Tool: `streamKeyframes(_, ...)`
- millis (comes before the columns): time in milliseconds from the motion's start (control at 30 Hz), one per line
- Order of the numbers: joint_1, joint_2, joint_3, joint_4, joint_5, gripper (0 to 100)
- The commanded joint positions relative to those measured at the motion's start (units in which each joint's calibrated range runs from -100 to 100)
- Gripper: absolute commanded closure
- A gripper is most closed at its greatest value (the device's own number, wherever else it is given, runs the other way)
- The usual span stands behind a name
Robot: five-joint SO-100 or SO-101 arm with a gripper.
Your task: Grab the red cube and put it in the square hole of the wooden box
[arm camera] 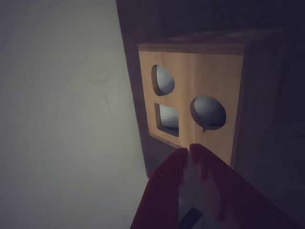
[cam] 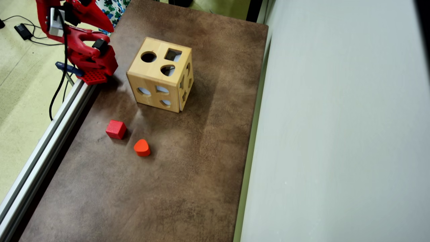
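Observation:
The red cube (cam: 116,129) lies on the brown table mat, in front of and left of the wooden box (cam: 160,89) in the overhead view; it does not show in the wrist view. The box's top face has a round hole, a rounded hole and the square hole (cam: 173,54). The wrist view shows that face (arm camera: 190,90) with the square hole (arm camera: 167,119). My red gripper (arm camera: 189,151) is shut and empty, with its tips well clear of the box. The arm (cam: 89,55) sits folded at the table's far left corner.
An orange-red rounded block (cam: 142,148) lies right of the cube. A metal rail (cam: 43,148) runs along the mat's left edge. A pale wall (cam: 336,134) borders the right side. Cables lie on the floor at the left.

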Motion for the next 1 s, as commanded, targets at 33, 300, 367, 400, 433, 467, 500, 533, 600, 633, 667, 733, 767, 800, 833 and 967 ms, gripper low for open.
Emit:
streamKeyframes(33,0.1,17.8,-10.7,0.3,0.4,98)
streamKeyframes(300,7.1,29.0,-16.6,0.3,3.6,98)
streamKeyframes(367,12.1,29.0,-16.1,0.2,7.5,98)
streamKeyframes(400,14.8,29.4,-15.8,0.2,9.6,98)
streamKeyframes(433,17.5,30.1,-15.7,0.3,11.7,98)
streamKeyframes(467,20.2,31.2,-15.7,0.2,13.8,98)
streamKeyframes(500,23.0,32.4,-15.7,0.2,15.8,98)
streamKeyframes(533,25.7,33.7,-15.7,-0.2,17.7,98)
streamKeyframes(600,30.3,37.1,-15.7,-0.4,21.1,98)
streamKeyframes(633,32.6,39.2,-15.7,-0.4,22.7,98)
streamKeyframes(667,34.4,41.4,-15.7,-0.4,24.2,98)
streamKeyframes(733,37.2,45.7,-15.6,-0.4,26.9,98)
streamKeyframes(767,38.3,47.8,-15.6,-0.4,28.1,98)
streamKeyframes(800,39.3,49.7,-15.6,-0.4,29.3,98)
streamKeyframes(833,40.0,51.3,-15.6,-0.4,30.2,98)
streamKeyframes(967,40.7,55.3,-15.6,-0.5,32.8,98)
